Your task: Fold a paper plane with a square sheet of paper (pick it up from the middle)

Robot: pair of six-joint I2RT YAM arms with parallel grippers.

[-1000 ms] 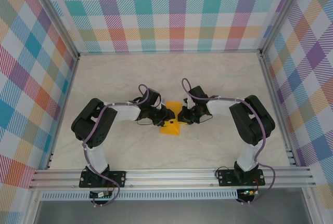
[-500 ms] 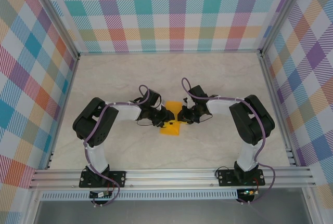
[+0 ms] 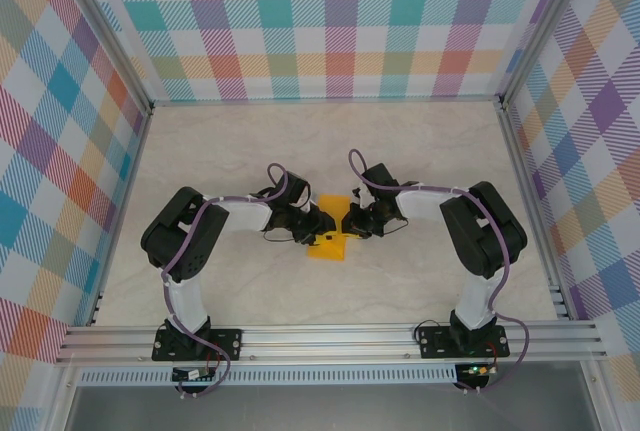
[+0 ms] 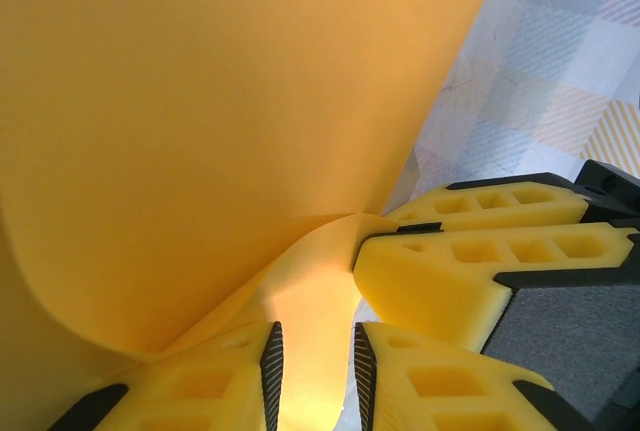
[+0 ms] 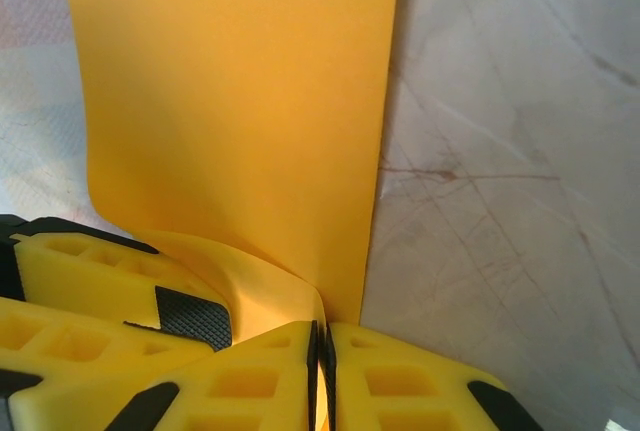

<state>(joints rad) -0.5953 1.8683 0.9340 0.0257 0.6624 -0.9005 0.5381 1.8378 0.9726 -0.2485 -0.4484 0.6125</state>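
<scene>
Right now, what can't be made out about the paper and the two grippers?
- Top external: the paper is too small to read its folds; the left gripper and right gripper cover its middle.
- Left wrist: the paper runs off the top and left edges, outline lost.
- Right wrist: the top edge cuts off the paper's far end; the pinched strip hides between the right gripper's shut fingers.

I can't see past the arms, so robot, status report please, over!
Right gripper shut on the thin orange-yellow paper sheet. Left gripper open, sheet curling through the gap. Nothing blocking, over.
</scene>
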